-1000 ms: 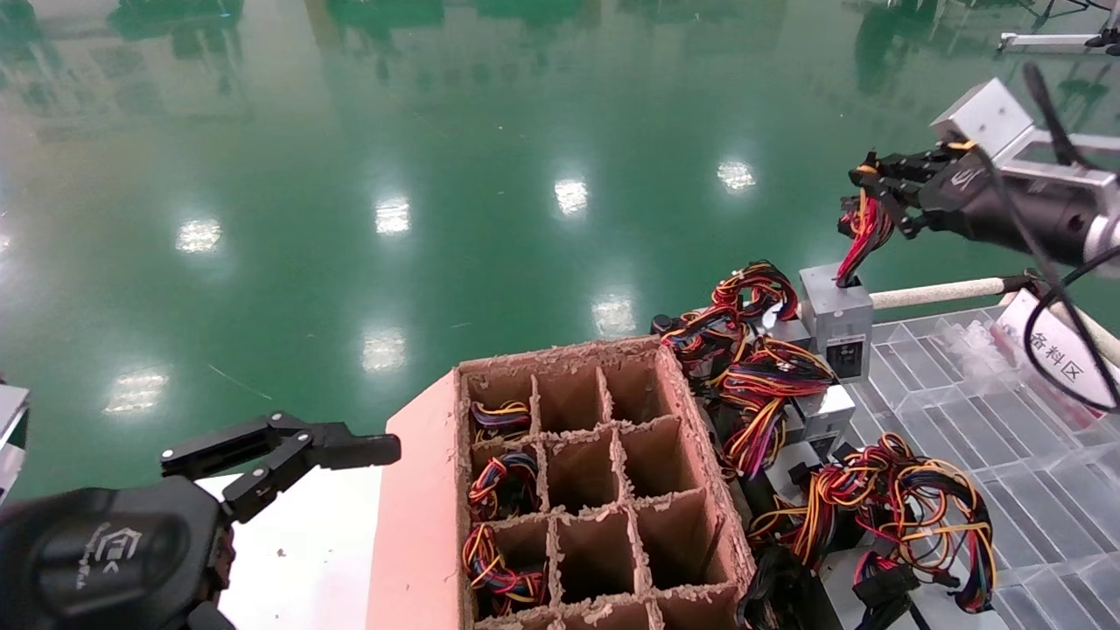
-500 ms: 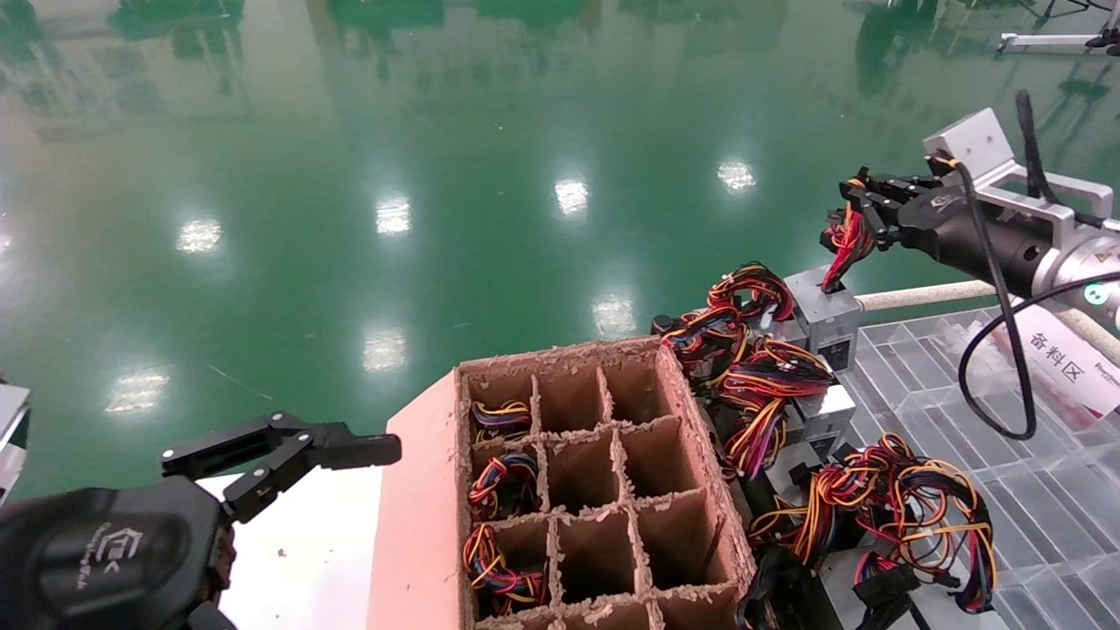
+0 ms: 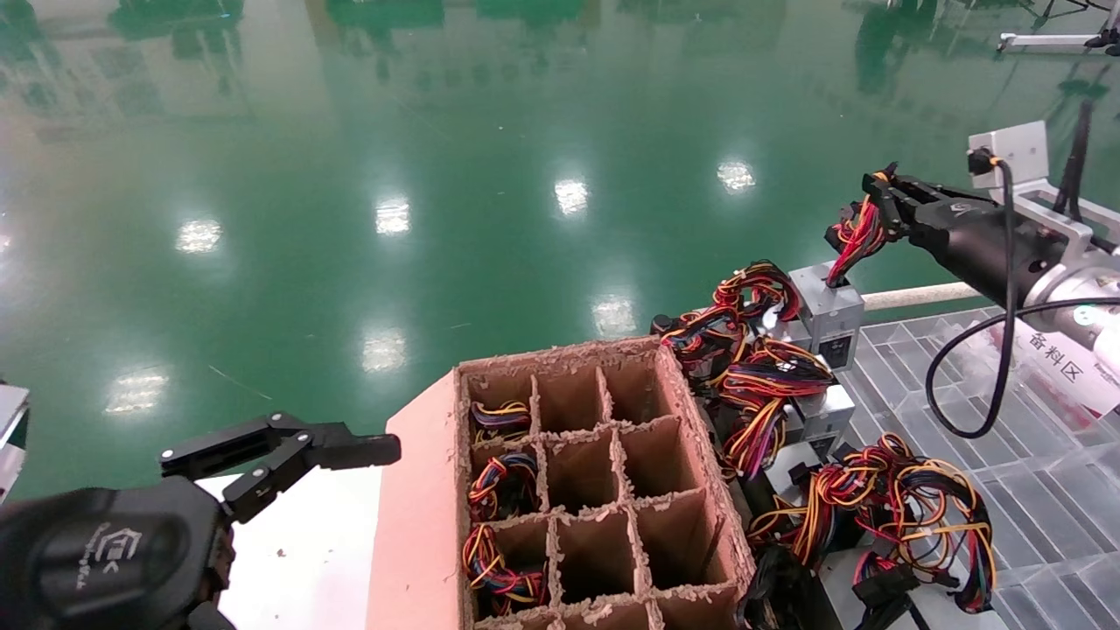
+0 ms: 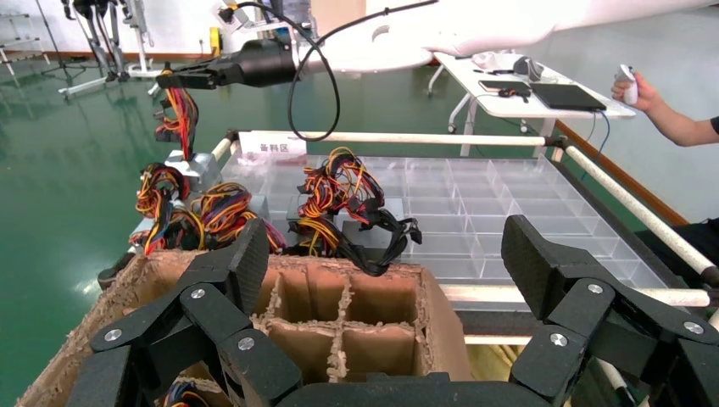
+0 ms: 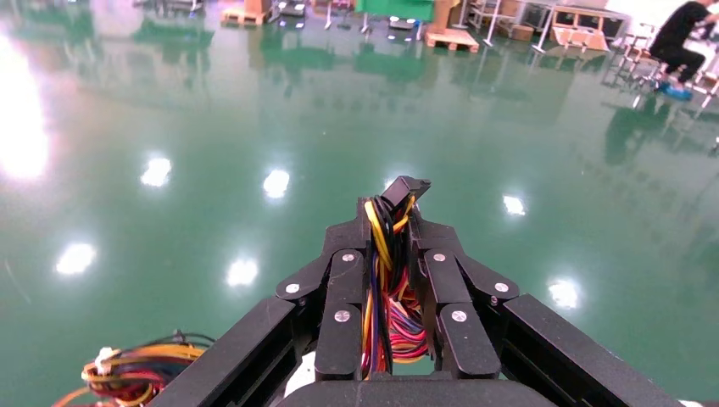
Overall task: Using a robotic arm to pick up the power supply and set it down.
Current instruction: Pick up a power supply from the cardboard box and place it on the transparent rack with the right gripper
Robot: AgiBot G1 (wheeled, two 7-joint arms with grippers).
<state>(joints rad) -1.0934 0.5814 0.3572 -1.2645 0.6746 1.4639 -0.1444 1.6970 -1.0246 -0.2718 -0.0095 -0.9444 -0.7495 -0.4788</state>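
The biggest thing in play is the brown divider carton [image 3: 604, 490], several of its cells taken up by wire bundles and the rest open. Beside it on the robot's right lies the clear compartment tray [image 3: 1006, 455], and along the tray's near edge sits a heap of grey boxes with yellow-orange wire bundles [image 3: 770, 385]. The white desk [image 3: 297, 560] under the left arm carries nothing relevant here.

The right claw [image 3: 875, 206] is closed on the wire bundle [image 5: 386, 288] of the power supply [image 3: 827, 306], not on its metal body. The box hangs from those wires just above the far end of the heap, close to the neighbouring bundles.

That grip is the main hazard, in my judgement: the wires may slip through the fingers, or the hanging box may swing and turn, so it could strike the carton's rim or land crooked when lowered. Its dangling leads could also snag the loops of the heap and drag another unit along.

The left claw [image 3: 289, 451] hangs parked, spread open, over the desk's far edge, well apart from the work.
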